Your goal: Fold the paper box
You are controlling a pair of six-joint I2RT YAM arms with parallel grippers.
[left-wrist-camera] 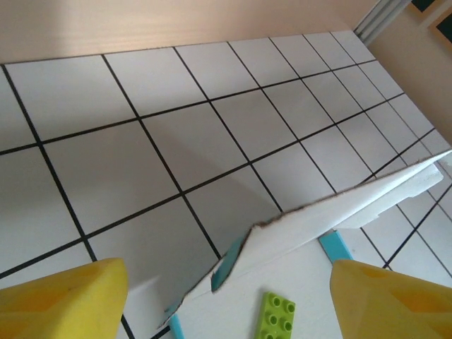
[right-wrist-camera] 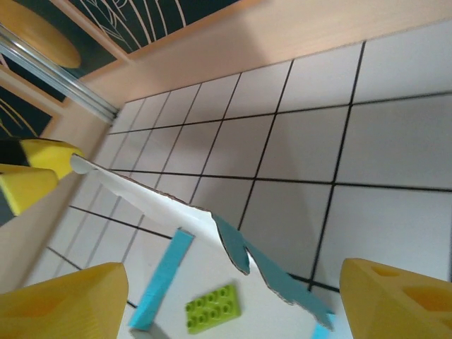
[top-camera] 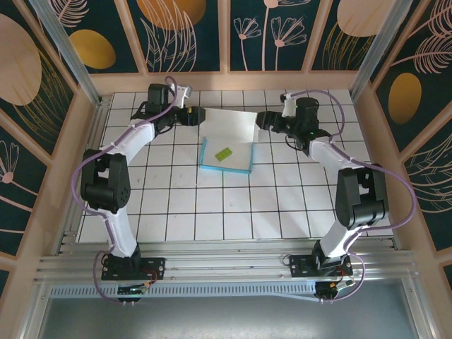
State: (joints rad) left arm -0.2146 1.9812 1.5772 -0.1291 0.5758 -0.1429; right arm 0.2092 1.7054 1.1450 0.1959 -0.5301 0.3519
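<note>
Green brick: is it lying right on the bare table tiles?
No, the brick lies on the white face of the paper box.

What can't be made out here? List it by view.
Top external: tiles under the raised flap of the paper box, hidden by the flap; both sets of jaws, too small to judge contact.
Left wrist: the green brick, near end cut off by the bottom edge.
Right wrist: whether the left jaws pinch the flap's tip, too small at the left edge.
</note>
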